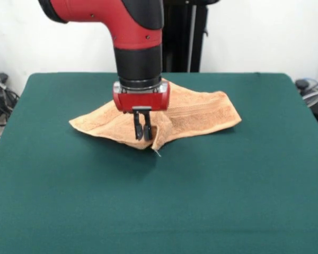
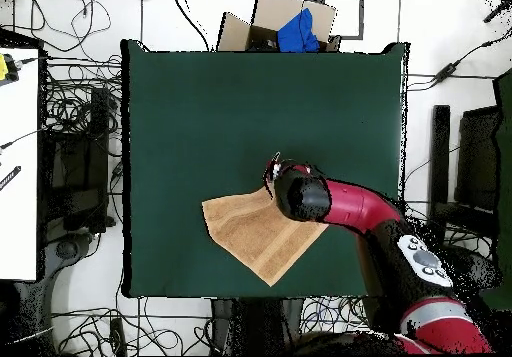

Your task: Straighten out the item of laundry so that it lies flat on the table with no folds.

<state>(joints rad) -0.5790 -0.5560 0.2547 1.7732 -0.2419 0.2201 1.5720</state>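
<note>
The peach-orange towel lies rumpled on the green table, just beyond its middle, with a fold raised at its near edge. A small white tag hangs at that near corner. My gripper points straight down at this raised fold, its fingers close together and pinching the cloth. In the overhead view the towel lies below the middle of the table. The arm covers its right part, and the gripper sits at its upper right corner.
The black pedestal stands behind the table's far edge. In the overhead view a cardboard box with a blue item sits past the table's top edge. Cables lie on the floor all around, and a white desk stands at the left.
</note>
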